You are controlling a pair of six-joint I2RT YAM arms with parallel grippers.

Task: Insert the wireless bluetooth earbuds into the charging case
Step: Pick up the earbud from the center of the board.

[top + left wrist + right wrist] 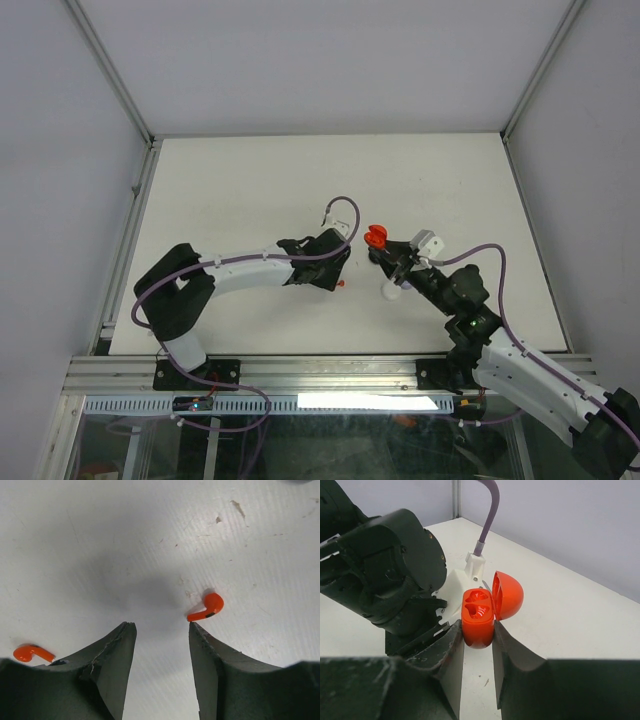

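Note:
An orange-red charging case [479, 620] with its lid swung open sits between the fingers of my right gripper [477, 628], which is shut on its body; both sockets show empty. From above, the case [376, 237] is held just right of the table's middle. Two orange-red earbuds lie on the white table. One earbud [207, 608] rests just beyond the right fingertip of my left gripper [161, 626]. The other earbud [32, 653] lies outside the left finger. The left jaws stand open with bare table between them. From above, one earbud [341, 284] shows beside the left gripper [338, 266].
My left arm's wrist [385, 570] and its purple cable [490, 515] are close to the left of the held case. A small white object [390, 291] sits by the right arm. Grey walls [320, 60] and a metal frame surround the table [250, 180].

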